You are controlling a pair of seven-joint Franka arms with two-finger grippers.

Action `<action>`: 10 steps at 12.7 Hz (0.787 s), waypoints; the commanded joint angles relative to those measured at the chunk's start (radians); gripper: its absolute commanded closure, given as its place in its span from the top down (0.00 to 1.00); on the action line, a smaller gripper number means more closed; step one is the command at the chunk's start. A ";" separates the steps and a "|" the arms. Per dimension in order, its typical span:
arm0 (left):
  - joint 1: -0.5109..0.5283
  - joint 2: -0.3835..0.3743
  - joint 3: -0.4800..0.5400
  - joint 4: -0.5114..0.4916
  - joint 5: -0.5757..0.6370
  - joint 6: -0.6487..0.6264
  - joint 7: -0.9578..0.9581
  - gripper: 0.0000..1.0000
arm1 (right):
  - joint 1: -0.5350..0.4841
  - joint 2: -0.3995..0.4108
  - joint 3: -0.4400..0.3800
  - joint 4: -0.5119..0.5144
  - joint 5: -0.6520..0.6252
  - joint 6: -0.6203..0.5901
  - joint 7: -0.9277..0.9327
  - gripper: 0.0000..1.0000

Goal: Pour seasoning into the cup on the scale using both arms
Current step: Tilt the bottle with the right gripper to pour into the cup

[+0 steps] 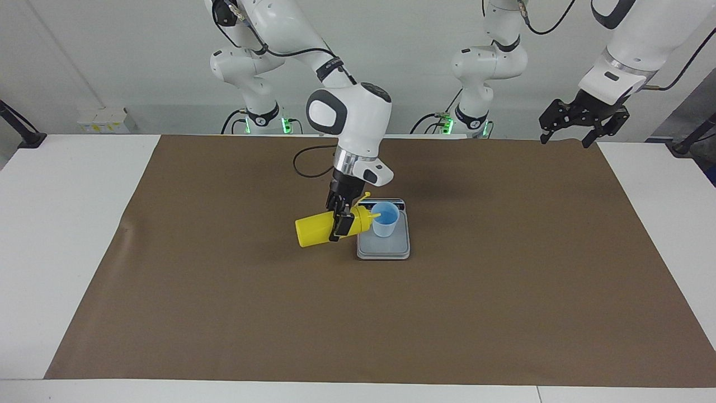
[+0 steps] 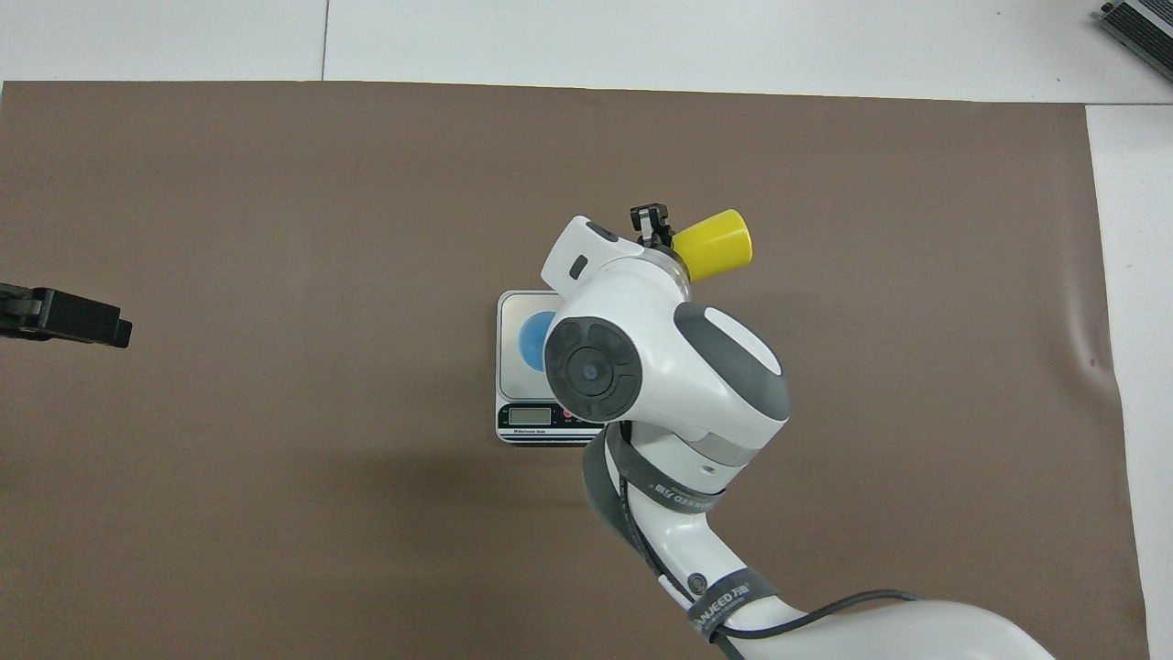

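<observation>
Right gripper (image 1: 342, 222) is clamped around the yellow seasoning (image 1: 323, 227) bottle, holding it nearly on its side with the nozzle tip at the rim of the cup (image 1: 385, 219), above the brown mat (image 1: 503, 268). Left gripper (image 1: 582, 120) waits with fingers spread over the mat's edge at the left arm's end of the table. Under the light blue cup sits the scale (image 1: 386, 247), mid-mat.

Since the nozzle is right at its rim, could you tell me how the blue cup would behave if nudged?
The cup looks thin, small plastic, so probably light. Standing loose on the scale, taller than its narrow base, it may slide or tip.
</observation>
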 commanded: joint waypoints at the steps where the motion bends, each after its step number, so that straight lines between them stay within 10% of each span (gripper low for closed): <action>1: 0.011 -0.029 -0.006 -0.032 0.015 0.004 0.005 1.00 | 0.031 0.034 0.001 0.037 -0.173 -0.059 0.006 0.00; 10: 0.011 -0.029 -0.006 -0.032 0.015 0.004 0.005 1.00 | 0.054 0.034 0.001 -0.007 -0.259 -0.056 -0.007 0.00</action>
